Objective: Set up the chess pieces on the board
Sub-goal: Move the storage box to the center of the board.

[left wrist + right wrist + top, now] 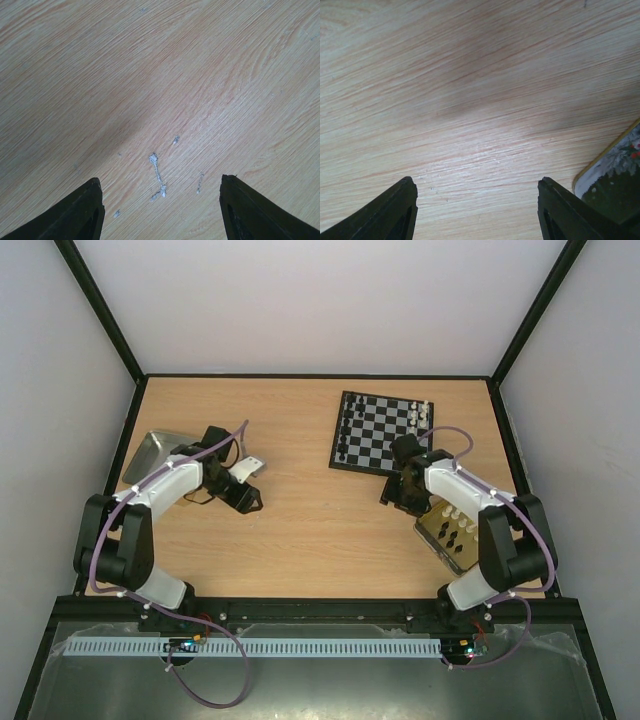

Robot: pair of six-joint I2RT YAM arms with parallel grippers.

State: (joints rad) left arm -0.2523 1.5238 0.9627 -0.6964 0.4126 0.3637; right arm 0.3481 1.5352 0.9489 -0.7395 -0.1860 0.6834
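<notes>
The board [372,445] lies at the far right of the table. Several black chess pieces [345,432] stand along its left edge, and a few white ones [421,412] at its far right corner. More black and white pieces [458,528] lie in a gold tin [432,532] on the right. My right gripper [394,494] hangs open just in front of the board. In its wrist view the right gripper [476,200] holds nothing and has bare wood below it. My left gripper [247,500] is far left of the board. The left gripper [160,200] is also open over bare wood.
A silver metal tray [152,456] sits at the table's left edge, beside the left arm. The tin's gold-rimmed corner [615,172] shows at the lower right of the right wrist view. A white scuff mark [157,175] marks the wood between the left fingers. Black frame rails border the table.
</notes>
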